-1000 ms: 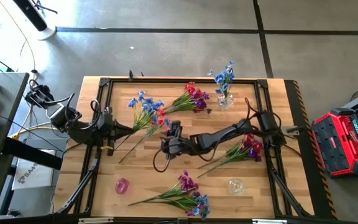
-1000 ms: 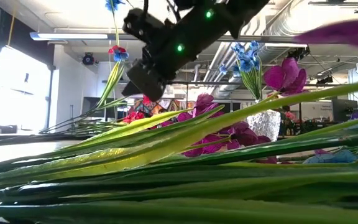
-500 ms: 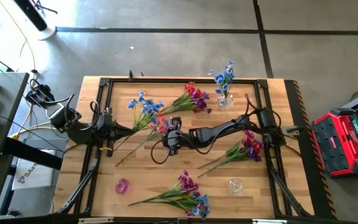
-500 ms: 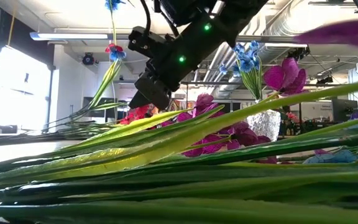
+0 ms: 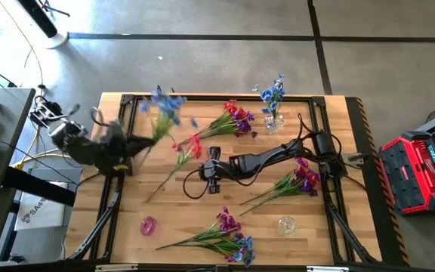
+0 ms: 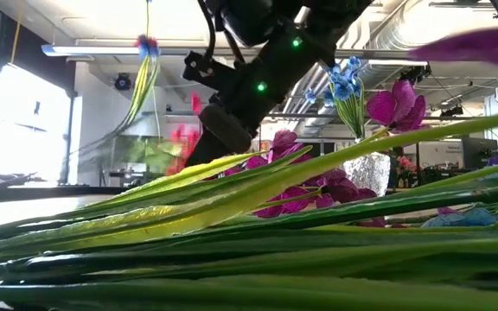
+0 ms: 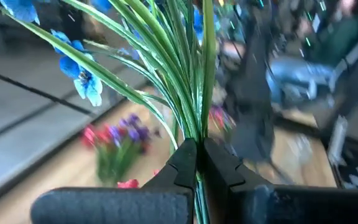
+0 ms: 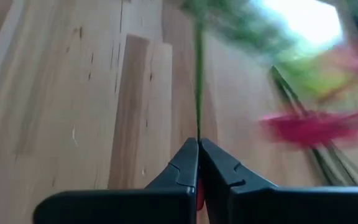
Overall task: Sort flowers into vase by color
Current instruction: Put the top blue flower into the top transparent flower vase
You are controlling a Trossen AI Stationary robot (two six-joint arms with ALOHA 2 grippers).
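Blue spray (image 5: 166,106) just lifted toward 10 o'clock, pinched in left gripper (image 7: 199,163). Right gripper (image 8: 197,163) closed tight on red spray (image 5: 189,146) stem, table centre. Sprays separated; vase (image 5: 273,122) at 1 o'clock awaits blue.

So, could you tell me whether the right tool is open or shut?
Shut: the right tool has its tips pressed together on a thin green stem of the red flower.
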